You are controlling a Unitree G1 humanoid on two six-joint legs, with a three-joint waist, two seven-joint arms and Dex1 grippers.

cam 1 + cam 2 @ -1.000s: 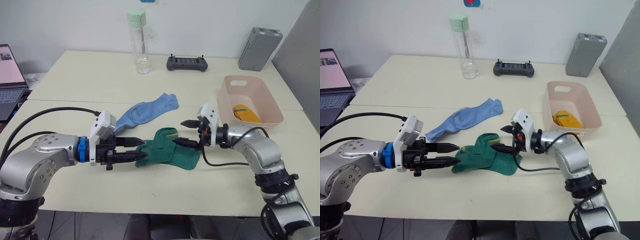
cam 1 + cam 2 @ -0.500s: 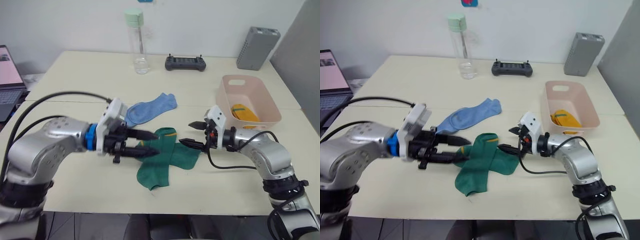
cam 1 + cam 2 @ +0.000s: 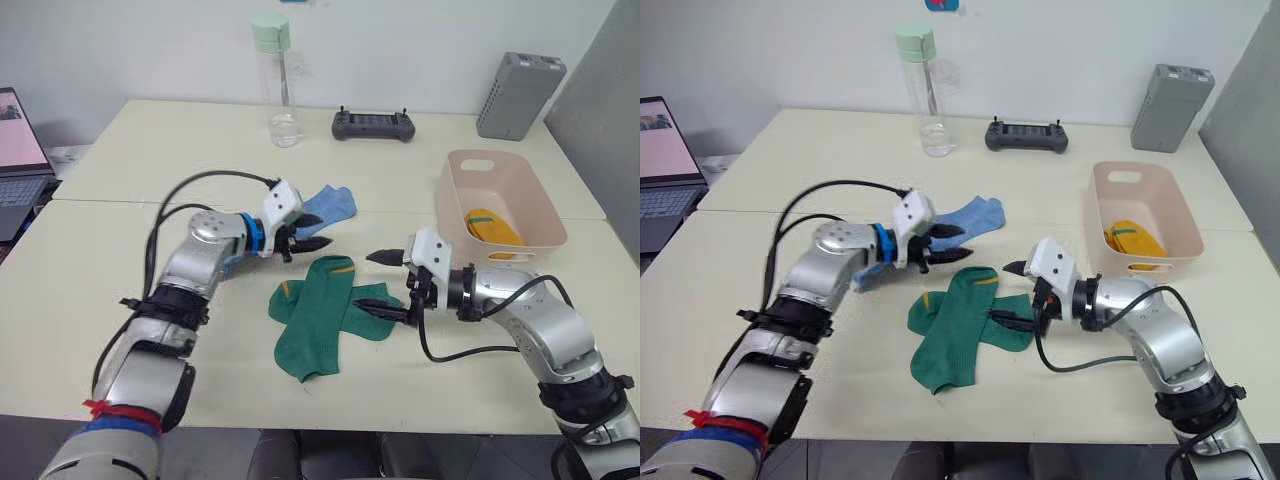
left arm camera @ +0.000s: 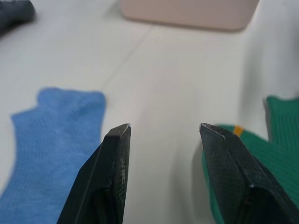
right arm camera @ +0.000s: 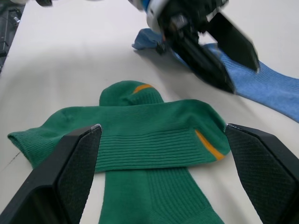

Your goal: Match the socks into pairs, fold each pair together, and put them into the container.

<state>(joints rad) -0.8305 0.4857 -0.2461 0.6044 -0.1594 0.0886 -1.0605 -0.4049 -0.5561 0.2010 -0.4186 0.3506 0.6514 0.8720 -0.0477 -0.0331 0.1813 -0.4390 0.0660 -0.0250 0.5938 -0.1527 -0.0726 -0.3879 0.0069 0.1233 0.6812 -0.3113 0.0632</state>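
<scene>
Two dark green socks (image 3: 318, 312) lie crossed on the table in front of me. My left gripper (image 3: 322, 234) is open just above the table, between the light blue sock (image 3: 331, 203) and the green socks, with nothing in it. The left wrist view has the blue sock (image 4: 51, 140) beside one finger and a green sock (image 4: 254, 154) beside the other. At the right edge of the green socks my right gripper (image 3: 366, 280) is open, with their edge between its fingers. The pale pink container (image 3: 452, 195) at the right holds a folded yellow sock (image 3: 490, 225).
At the back of the table stand a clear bottle (image 3: 276, 85) with a green cap, a black controller (image 3: 372, 124) and a grey ribbed box (image 3: 518, 96). A laptop (image 3: 15, 150) sits at the far left. A seam runs across the table's middle.
My left gripper has let go of the green sock and swung back toward the blue sock. The green socks now lie crossed. My right gripper stays open at their edge.
</scene>
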